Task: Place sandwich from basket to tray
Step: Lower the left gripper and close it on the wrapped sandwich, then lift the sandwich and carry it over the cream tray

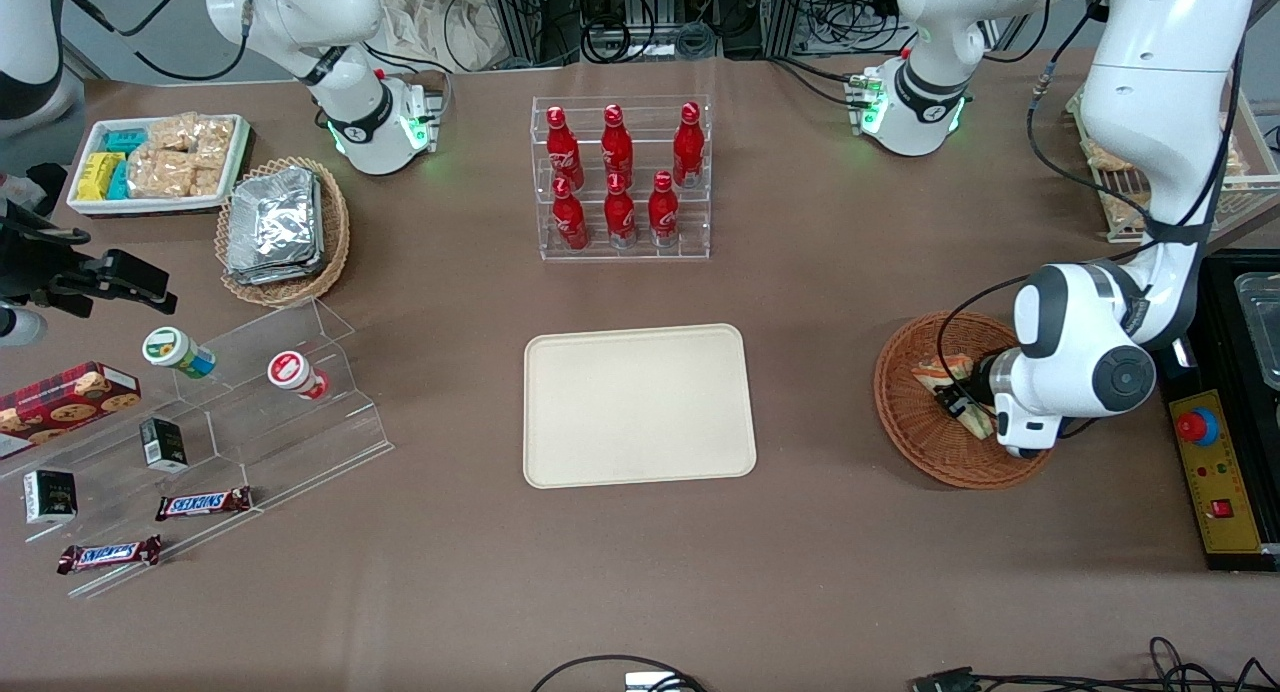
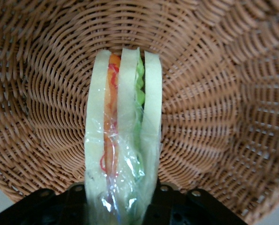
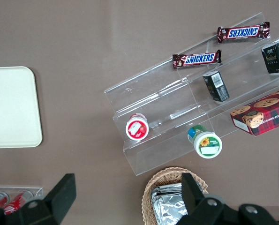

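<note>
The reddish-brown wicker basket (image 1: 912,424) stands toward the working arm's end of the table. My left gripper (image 1: 962,400) is down inside it. In the left wrist view the gripper (image 2: 120,206) has its black jaws pressed against both bread faces of the wrapped sandwich (image 2: 123,122), which stands on edge over the basket's woven floor (image 2: 214,93). In the front view the sandwich (image 1: 935,370) shows partly beside the gripper. The cream tray (image 1: 638,404) lies bare at the table's middle, and its corner shows in the right wrist view (image 3: 10,108).
A clear rack of red bottles (image 1: 620,177) stands farther from the front camera than the tray. A stepped acrylic shelf (image 1: 250,402), a tan basket of foil packs (image 1: 283,227) and a white snack bin (image 1: 160,162) lie toward the parked arm's end. A black control box (image 1: 1220,472) sits beside the basket.
</note>
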`<state>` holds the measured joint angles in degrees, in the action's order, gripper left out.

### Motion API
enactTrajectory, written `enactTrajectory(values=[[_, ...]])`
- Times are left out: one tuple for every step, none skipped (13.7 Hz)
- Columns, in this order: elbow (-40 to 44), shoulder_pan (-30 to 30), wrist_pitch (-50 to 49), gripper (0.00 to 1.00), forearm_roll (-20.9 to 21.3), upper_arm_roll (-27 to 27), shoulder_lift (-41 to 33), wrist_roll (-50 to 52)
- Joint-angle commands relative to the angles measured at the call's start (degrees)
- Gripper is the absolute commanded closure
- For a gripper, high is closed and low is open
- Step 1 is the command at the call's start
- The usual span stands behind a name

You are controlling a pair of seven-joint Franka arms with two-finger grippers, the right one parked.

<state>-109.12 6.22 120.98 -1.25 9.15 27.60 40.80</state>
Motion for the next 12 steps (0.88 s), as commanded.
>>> enactTrajectory(values=[[1.6, -0.6, -6.3, 1.00, -0.2, 1.1, -5.4, -0.3], [3.9, -0.6, -9.5, 1.00, -0.3, 3.3, -6.3, -0.4], [6.3, -0.6, -12.1, 1.00, -0.3, 5.5, -6.7, -0.2], [9.2, -0.6, -13.9, 1.00, -0.3, 8.2, -6.4, -0.1], [11.3, -0.6, -14.7, 1.00, -0.3, 11.2, -5.9, 0.2], [12.3, -0.9, -14.2, 1.00, -0.3, 13.5, -5.3, 0.3], [13.2, -1.9, -13.9, 1.00, -0.2, 14.9, -4.3, 0.2], [15.0, -4.5, -13.7, 1.00, 0.1, 15.3, -2.7, 0.3], [16.6, -7.4, -13.4, 1.00, 0.2, 15.3, -1.0, 0.8], [18.1, -10.1, -13.4, 1.00, 0.3, 15.2, 0.7, 0.8], [19.1, -11.5, -13.4, 1.00, 0.3, 15.2, 2.7, 0.8], [20.1, -12.4, -13.2, 1.00, 0.1, 15.2, 5.2, 0.8]])
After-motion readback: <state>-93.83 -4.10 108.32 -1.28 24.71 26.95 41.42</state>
